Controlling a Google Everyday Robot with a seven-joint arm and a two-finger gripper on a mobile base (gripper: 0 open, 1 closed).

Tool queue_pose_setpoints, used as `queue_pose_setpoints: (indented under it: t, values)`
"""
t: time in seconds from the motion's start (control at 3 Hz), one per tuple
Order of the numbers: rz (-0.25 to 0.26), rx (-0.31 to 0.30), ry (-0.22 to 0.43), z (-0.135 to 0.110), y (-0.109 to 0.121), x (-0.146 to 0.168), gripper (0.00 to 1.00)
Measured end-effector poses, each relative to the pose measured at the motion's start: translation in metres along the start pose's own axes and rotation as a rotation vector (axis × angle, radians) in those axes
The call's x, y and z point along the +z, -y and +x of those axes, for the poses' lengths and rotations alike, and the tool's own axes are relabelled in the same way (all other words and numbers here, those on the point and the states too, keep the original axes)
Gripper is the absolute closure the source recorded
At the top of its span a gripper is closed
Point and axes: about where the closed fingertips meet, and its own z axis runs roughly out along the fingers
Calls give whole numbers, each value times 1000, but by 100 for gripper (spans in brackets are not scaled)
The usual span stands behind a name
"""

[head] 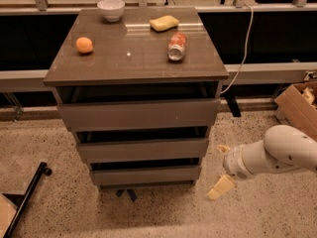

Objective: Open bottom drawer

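Observation:
The bottom drawer (146,175) is the lowest of three grey-brown fronts in the cabinet (136,58). It sits flush and shut, with a dark gap above it. My gripper (220,168) is at the lower right, just right of the cabinet's right edge, at the height of the middle and bottom drawers. Its two cream fingers (220,187) are spread apart with nothing between them. It touches no drawer. The white arm (277,152) comes in from the right.
On the cabinet top lie an orange (84,44), a white bowl (111,9), a yellow sponge (164,23) and a tipped can (177,46). A cardboard box (299,103) stands at the right. A black bar (25,202) lies on the floor at the lower left.

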Motion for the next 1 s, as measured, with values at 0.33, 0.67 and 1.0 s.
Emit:
queue_pose_setpoints:
  t: [0.33,0.67,1.0]
  values:
    - [-17,11,3,7,-3,10,0]
    - [-19,43,-23,12,-4,25,0]
    - [1,47,13,19,8,53,0]
